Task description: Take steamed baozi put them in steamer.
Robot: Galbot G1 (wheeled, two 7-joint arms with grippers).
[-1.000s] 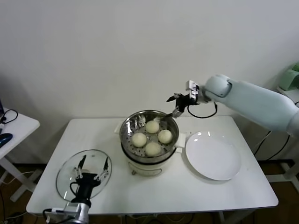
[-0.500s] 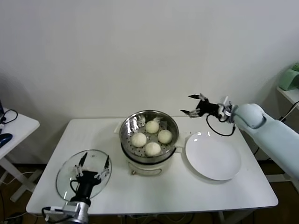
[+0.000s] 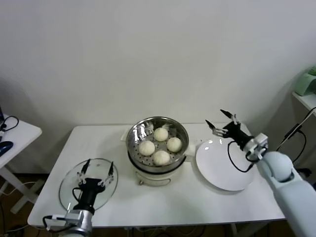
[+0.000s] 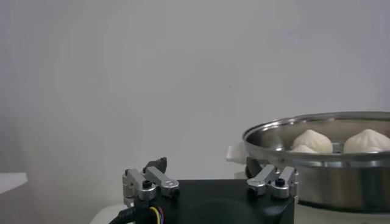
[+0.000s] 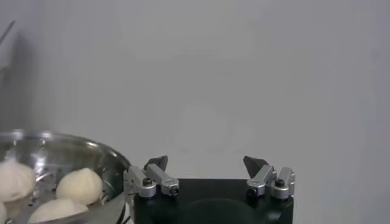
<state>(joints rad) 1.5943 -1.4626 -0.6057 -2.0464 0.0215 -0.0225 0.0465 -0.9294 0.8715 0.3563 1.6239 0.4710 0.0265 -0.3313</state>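
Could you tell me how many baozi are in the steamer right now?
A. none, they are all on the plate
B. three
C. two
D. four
D: four baozi sit in the steamer, and the plate is bare.

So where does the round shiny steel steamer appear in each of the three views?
Head view: the round shiny steel steamer stands at the table's middle, four buns inside.
Left wrist view: its rim shows at the right edge.
Right wrist view: its wall shows at the lower left.
Shared landmark: the cream-white dome-shaped buns inside it.
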